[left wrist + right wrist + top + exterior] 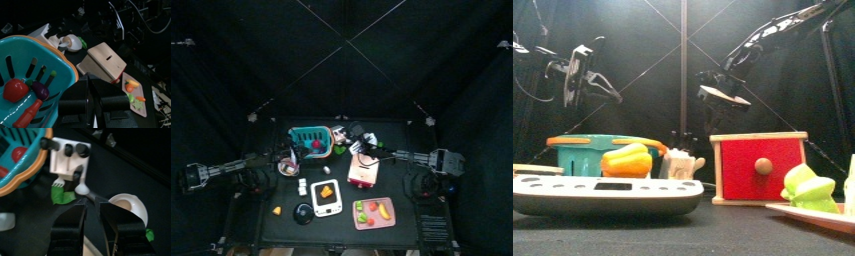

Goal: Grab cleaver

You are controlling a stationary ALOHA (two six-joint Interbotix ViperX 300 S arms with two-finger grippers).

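In the front view my right gripper [724,92] hangs high above the table, over the red-fronted wooden box [760,165], with a pale flat blade, the cleaver [731,97], sticking out of it. In the right wrist view its jaws [92,203] stand close together with only a narrow dark gap, above a white knife block [67,158] holding black-handled utensils. My left gripper [580,75] is nearly shut and empty, raised at the left above the teal basket [587,150]. In the top view both grippers, left [291,158] and right [358,150], flank the basket [309,138].
The teal basket [27,60] holds toy vegetables. A white scale [607,195] stands at the front. A pink plate [374,212] with toy food lies front right. The wooden box [365,172] sits mid-table. A white bowl-like thing [127,203] lies near the knife block.
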